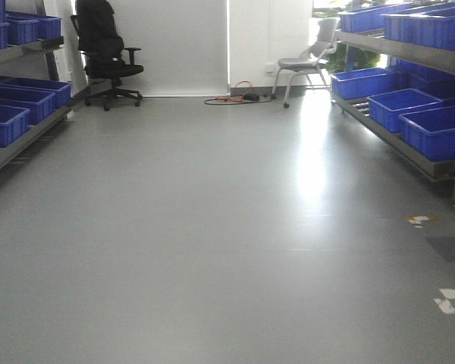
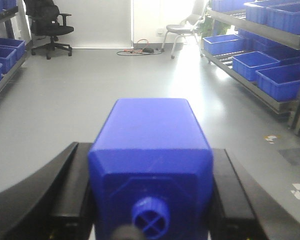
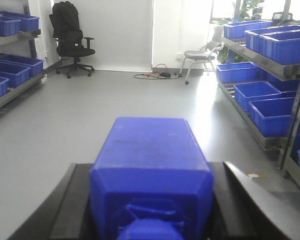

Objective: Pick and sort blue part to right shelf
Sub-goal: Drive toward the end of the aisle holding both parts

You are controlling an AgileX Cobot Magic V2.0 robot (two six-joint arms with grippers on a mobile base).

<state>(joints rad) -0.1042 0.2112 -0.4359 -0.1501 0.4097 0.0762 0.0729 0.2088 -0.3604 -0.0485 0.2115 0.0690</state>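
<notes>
Progress stands about midway, as I judge it: the pick looks done, the sorting not.

Left shelf (image 1: pixel 30 133) with its blue bins (image 1: pixel 19 98) lines one side of the aisle, a black office chair (image 1: pixel 106 45) beyond it. The left gripper (image 2: pixel 149 149) is clamped on a squat blue block (image 2: pixel 150 135), whose tiny round knob (image 2: pixel 150 217) points at the wrist camera; it too is a piece wanted.

The right gripper (image 3: pixel 151 167) is closed around the other blue part (image 3: pixel 150 145), a black finger pressed to each flank and the wide, chunky cap (image 3: pixel 150 227) nearest the lens. The part hangs above bare grey floor (image 1: pixel 212 227), in mid-aisle.

Further right, a grey chair (image 1: pixel 307 61) stands by the far wall, and the right shelf (image 1: pixel 409 53) carries its own bins (image 1: pixel 440 129), well apart from the part.

What remains, then, is to bring both arms to that shelf and let the parts go into a bin. Which bin is meant cannot be told. The front view shows neither arm.
</notes>
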